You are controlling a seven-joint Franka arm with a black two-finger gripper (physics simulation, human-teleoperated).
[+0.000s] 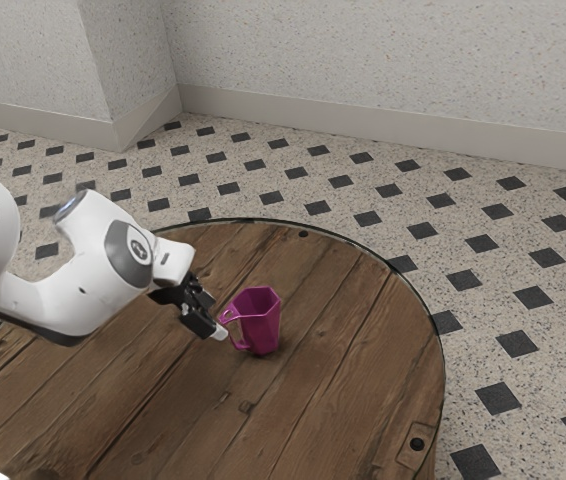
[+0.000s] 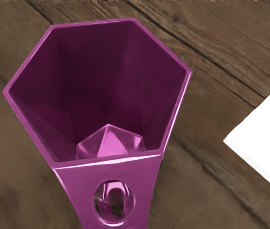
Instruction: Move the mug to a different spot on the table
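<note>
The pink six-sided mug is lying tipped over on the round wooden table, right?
No. The mug stands upright with its opening facing up, as the exterior view shows. The rest is right: it is pink, six-sided, and on the round wooden table.

No readable text, no labels or numbers, mug (image 1: pixel 259 318) and table (image 1: pixel 343 340) unmarked

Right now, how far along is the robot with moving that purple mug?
Done: the black hand is at the handle of the purple six-sided mug. In hand: taking hold of it there. Left: the mug stands upright on the round wooden table, so lifting it and setting it elsewhere remain.
</note>
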